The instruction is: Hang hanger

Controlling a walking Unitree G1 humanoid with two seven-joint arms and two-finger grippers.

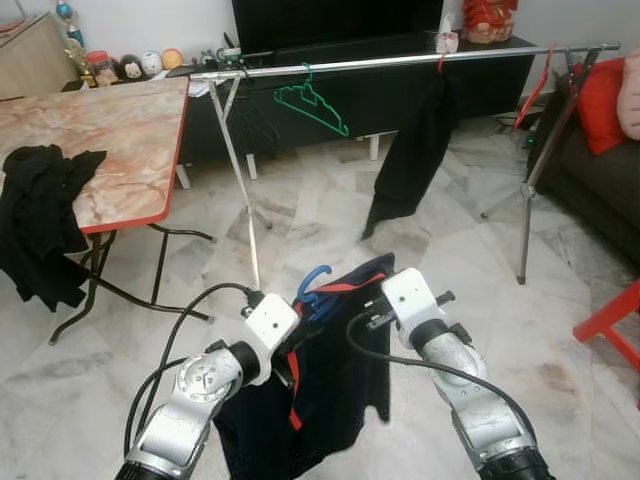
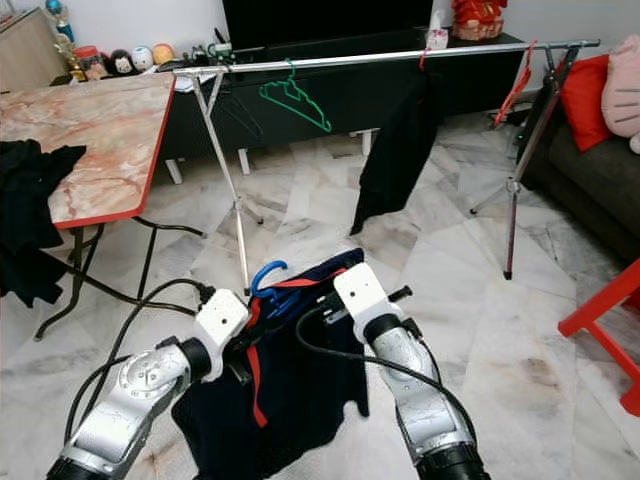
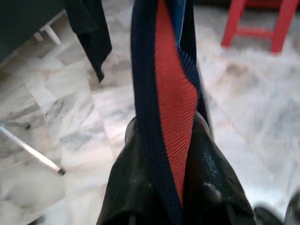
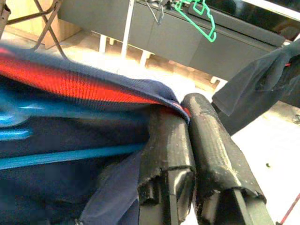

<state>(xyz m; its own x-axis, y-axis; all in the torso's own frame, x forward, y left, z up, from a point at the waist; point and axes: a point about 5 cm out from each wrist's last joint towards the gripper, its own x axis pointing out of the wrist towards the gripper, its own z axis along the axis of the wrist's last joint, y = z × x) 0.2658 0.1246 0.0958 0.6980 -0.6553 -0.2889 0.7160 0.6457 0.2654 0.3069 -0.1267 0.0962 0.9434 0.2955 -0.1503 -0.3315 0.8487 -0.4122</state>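
Both claws up close: left claw (image 3: 161,154) clenched on the red-trimmed collar edge of the navy garment (image 1: 330,380), right claw (image 4: 197,140) pinching the other edge. Blue hanger (image 1: 312,290) sits inside it, hook up. Open marble floor (image 1: 330,215) ahead. Beyond, rail (image 1: 400,62) w/ green hanger (image 1: 312,105) & black garment (image 1: 415,150), free span btwn them.
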